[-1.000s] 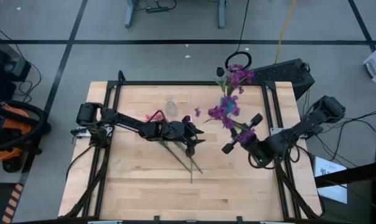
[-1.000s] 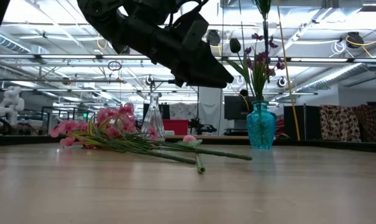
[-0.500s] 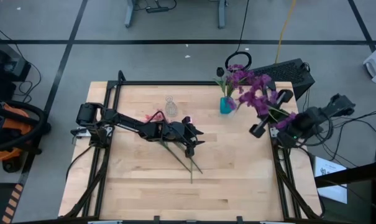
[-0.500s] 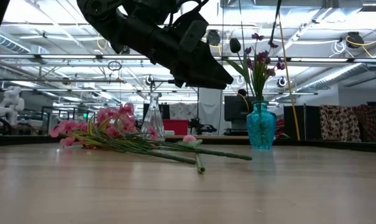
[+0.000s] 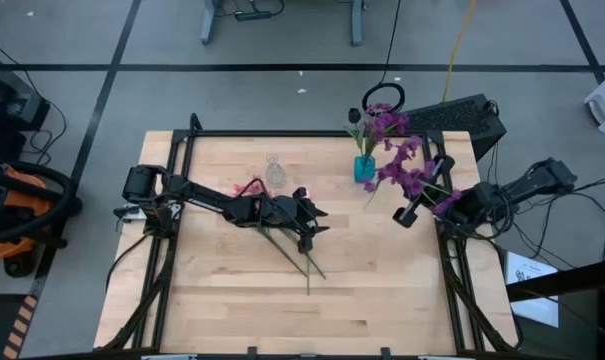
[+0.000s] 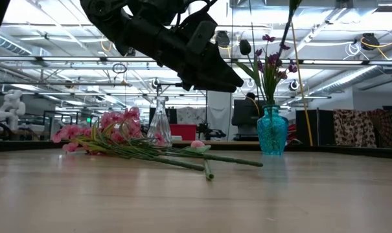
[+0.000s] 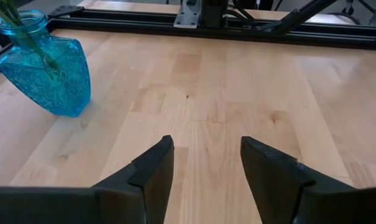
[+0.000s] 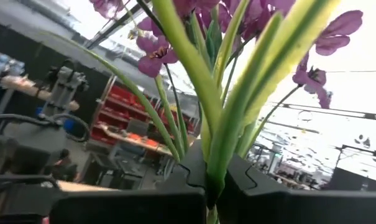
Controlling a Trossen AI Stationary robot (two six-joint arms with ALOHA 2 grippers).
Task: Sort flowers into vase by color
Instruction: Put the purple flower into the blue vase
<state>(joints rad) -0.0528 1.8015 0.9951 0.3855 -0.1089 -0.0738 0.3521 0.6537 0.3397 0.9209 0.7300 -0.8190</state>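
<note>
Right tool [image 5: 419, 201] gripping purple spray [image 5: 410, 172], airborne

**Purple spray swings out, then back toward the vase**

The right gripper [image 5: 419, 203], clamped on a green-stemmed purple-blossomed spray [image 5: 407, 172], has left the table's middle for its right edge, then edged back toward the blue glass vase [image 5: 364, 168], blossoms now nearer it

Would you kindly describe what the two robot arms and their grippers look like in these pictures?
Both arms are dark, nearly black, built of jointed segments. The left arm ends in the left gripper, whose two fingers are matte black, flat-faced and wedge-shaped. The right arm has a bulky black base link, and the right gripper carries a slim black crossbar. Dark cables trail off beside the right arm.
</note>
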